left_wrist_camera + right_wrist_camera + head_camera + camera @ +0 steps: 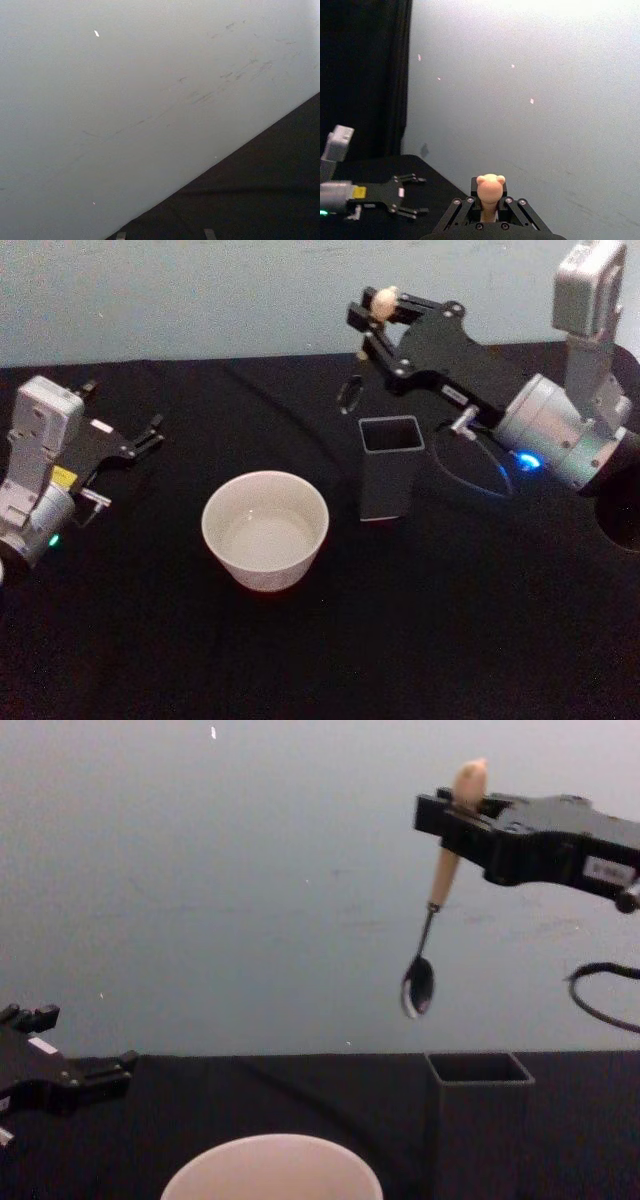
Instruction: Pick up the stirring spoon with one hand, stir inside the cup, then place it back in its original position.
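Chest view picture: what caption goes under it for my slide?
Right gripper holds the stirring spoon high above the holder.

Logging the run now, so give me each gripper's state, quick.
Left gripper: open, holding nothing, parked low at the table's left.
Right gripper: shut on the stirring spoon, which hangs in the air above the holder.
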Robot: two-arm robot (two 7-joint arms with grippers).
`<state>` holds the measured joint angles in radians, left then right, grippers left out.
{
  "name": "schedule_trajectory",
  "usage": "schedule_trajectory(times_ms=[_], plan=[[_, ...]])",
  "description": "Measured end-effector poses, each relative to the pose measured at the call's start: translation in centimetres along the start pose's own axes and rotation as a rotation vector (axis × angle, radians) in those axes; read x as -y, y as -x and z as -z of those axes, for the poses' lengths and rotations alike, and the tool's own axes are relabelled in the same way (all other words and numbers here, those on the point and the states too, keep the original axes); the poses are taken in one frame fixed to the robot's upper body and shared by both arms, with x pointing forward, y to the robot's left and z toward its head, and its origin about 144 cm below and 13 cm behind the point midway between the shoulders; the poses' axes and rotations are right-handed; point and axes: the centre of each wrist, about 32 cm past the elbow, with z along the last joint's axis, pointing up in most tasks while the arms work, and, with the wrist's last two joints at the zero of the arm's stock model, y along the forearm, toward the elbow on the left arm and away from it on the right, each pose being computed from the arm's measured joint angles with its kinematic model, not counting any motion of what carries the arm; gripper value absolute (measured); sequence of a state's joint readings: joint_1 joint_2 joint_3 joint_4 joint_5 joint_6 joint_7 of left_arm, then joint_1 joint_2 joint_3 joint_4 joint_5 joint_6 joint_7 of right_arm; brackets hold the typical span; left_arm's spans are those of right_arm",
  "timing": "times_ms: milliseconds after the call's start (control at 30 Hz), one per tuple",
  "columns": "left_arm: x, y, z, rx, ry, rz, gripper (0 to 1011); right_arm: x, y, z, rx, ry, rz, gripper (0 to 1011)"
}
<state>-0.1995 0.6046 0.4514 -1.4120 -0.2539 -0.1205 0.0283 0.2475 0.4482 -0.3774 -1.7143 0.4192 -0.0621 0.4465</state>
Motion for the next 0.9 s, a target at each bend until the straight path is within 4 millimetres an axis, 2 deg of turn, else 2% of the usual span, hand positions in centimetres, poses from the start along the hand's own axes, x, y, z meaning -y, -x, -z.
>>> schedule_trajectory(times_ms=[367, 900], plan=[[0.0, 0.0, 0.0, 0.000, 0.000, 0.000, 1001, 1.9, -0.6, 1.3, -0.003, 0.083, 0.068, 175], [0.0, 0.0, 0.0, 0.000, 0.000, 0.000, 1001, 2.2, -0.2, 3.0, -0.031, 0.143, 0.097, 174]])
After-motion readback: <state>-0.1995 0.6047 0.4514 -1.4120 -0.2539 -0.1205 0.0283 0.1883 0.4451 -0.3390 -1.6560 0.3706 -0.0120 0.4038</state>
